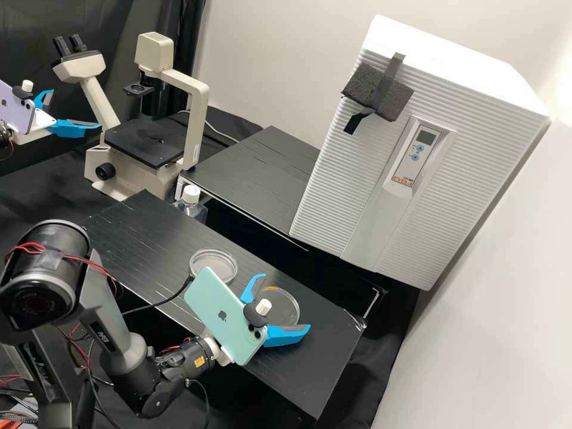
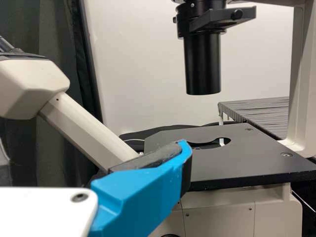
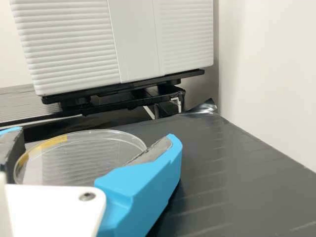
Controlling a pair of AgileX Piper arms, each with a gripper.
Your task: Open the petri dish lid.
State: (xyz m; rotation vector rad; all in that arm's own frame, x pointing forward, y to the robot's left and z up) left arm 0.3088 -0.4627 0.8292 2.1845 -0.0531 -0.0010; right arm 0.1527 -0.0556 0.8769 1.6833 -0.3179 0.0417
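Observation:
A clear round petri dish with a yellow tape strip, in the high view [image 1: 287,305] and the right wrist view [image 3: 81,155], is near the bench's right end. My right gripper [image 1: 285,301] is low over the bench, its fingers on opposite sides of this dish; in the right wrist view the right gripper [image 3: 96,133] overlaps the dish's near rim. Whether the pads touch it I cannot tell. Another clear dish [image 1: 213,266] sits farther left. My left gripper [image 1: 75,108] is open and holds nothing beside the microscope; one finger of the left gripper [image 2: 143,192] shows in the left wrist view.
A microscope [image 1: 146,140] stands at the back left, its black stage [image 2: 237,153] behind the left gripper's finger. A white-capped bottle [image 1: 190,202] is behind the black bench top [image 1: 137,250]. A large white ribbed unit [image 1: 351,179] stands at the back right, near the wall.

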